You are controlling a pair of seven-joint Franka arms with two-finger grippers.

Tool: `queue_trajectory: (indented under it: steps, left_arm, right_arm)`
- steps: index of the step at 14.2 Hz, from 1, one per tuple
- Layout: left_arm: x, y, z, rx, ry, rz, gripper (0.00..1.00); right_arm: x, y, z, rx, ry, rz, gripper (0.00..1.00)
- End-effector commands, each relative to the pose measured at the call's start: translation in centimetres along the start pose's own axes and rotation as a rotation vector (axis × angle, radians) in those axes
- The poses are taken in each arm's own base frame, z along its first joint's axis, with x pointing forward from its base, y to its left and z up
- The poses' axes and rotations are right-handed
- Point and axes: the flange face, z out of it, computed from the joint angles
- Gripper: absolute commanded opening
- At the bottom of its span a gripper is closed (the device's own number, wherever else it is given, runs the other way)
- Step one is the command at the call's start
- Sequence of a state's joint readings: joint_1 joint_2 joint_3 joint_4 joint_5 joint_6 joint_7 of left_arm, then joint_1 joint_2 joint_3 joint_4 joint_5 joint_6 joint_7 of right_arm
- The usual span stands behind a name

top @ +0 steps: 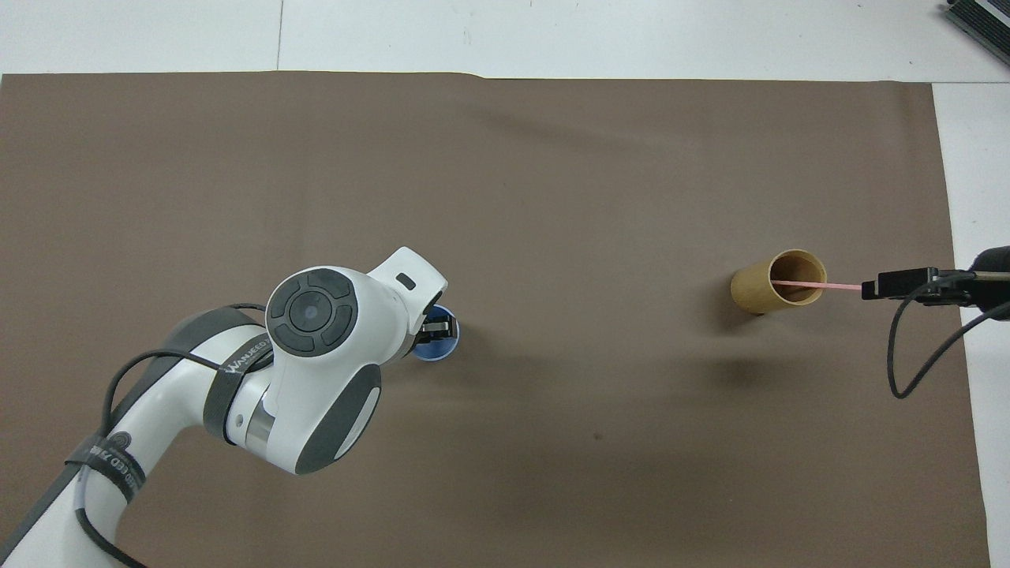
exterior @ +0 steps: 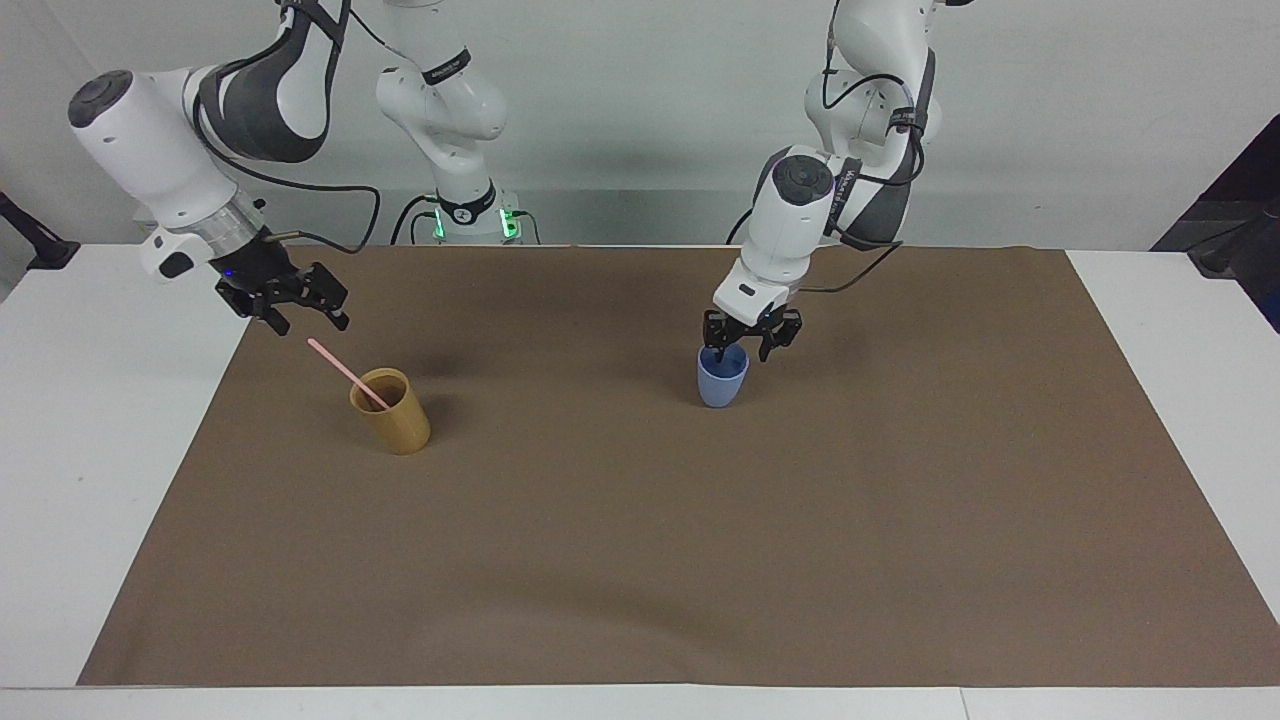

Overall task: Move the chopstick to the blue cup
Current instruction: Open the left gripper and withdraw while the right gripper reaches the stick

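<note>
**Chopstick in the tan cup, blue cup standing free**

Resting aslant in the tan cup (exterior: pixel 391 411): the chopstick (exterior: pixel 340 367), pale pink, lower end inside the cup, upper end sticking out over the rim toward the right arm's end of the worktop (exterior: pixel 100 480). Not touched by either pincer.

Standing upright on the brown mat (exterior: pixel 660 540): the blue cup (exterior: pixel 722 378), well apart from the tan cup, toward the left arm's end, and a little nearer to the robots than the tan cup.

Poised right over the blue cup's mouth: the left pincer (exterior: pixel 741 350), pointing down, fingers spread to either side of the rim, one seeming to dip just inside, nothing gripped between them. Seen from the overhead view, mostly hidden under the arm's white wrist, with only a fingertip and part of the blue rim (top: pixel 447 347) showing.

Held up in the air over the edge of the mat, just above the chopstick's upper tip: the right pincer (exterior: pixel 306 318), tilted downward toward the stick, fingers wide apart, holding nothing. A small gap visible between fingertips and stick in the facing view; overlapping the stick's tip in the overhead view (top: pixel 892 285).
</note>
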State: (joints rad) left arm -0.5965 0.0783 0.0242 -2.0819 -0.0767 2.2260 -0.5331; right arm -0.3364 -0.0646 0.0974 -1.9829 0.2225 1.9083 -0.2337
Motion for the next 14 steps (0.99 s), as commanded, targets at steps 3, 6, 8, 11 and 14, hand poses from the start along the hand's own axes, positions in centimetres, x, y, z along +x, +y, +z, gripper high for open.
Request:
queue_trajectory:
  steps: [3,6,8,11,14]
  left_arm:
    - [2.5,-3.9,-9.2,-0.005,-0.013,-0.012,1.0]
    - [4.3,-10.4,-15.2,0.002,-0.04,0.075,1.0]
    - [5.3,-14.6,-17.7,0.008,-0.051,0.097,1.0]
    - [6.2,-20.8,-21.2,0.002,-0.007,0.097,1.0]
    - [6.3,-24.3,-23.6,0.003,0.003,0.104,1.0]
  right_arm:
    - [-0.9,0.5,0.1,0.018,0.025,0.013,0.76]
    - [-0.9,1.0,-0.1,0.017,0.036,0.036,0.66]
    - [-0.9,1.2,-0.1,0.018,0.039,0.049,0.65]
    - [-1.0,2.3,-0.1,0.059,0.047,0.092,0.64]
    - [-0.9,2.0,-0.1,0.106,0.057,0.134,0.63]
